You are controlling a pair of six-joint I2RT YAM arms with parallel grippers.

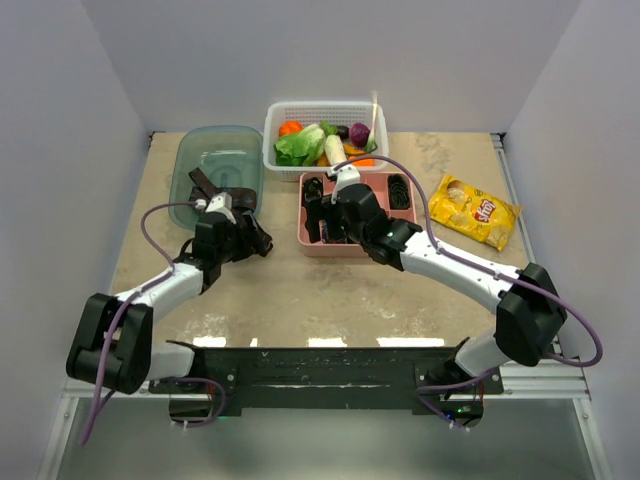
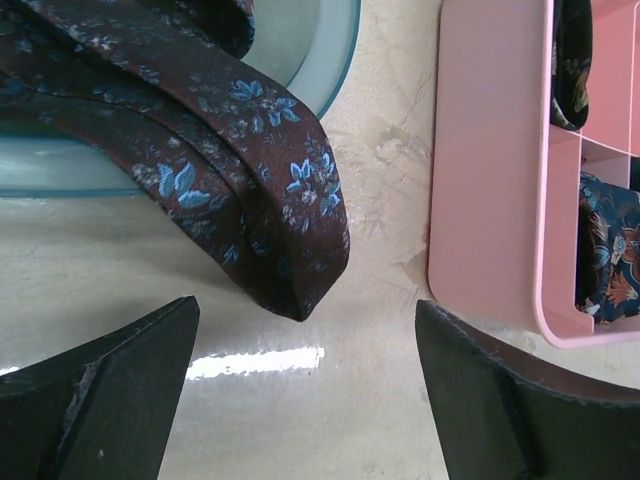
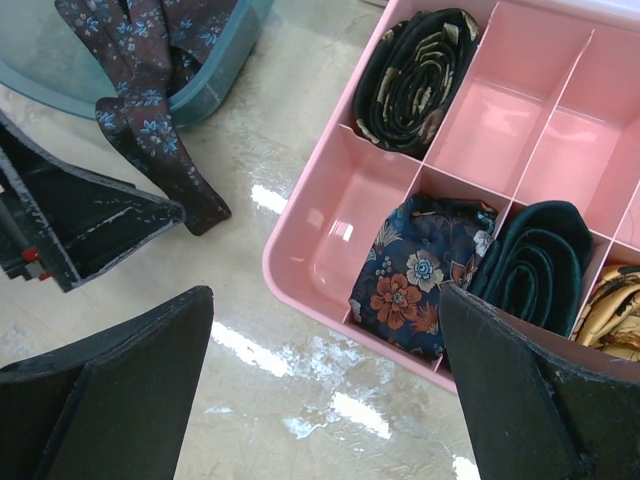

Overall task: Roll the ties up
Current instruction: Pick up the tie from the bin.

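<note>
A dark maroon tie with small blue flowers hangs out of the teal bin onto the table, its pointed end just ahead of my open, empty left gripper. From above the tie trails from the bin toward the left gripper. My right gripper is open and empty, over the near left corner of the pink divided tray. The tray holds rolled ties: black-gold, navy floral, dark green, gold. The right gripper shows from above.
The pink tray stands right of the teal bin. A white basket of toy vegetables is at the back. A yellow chips bag lies at the right. The left gripper's fingers show in the right wrist view.
</note>
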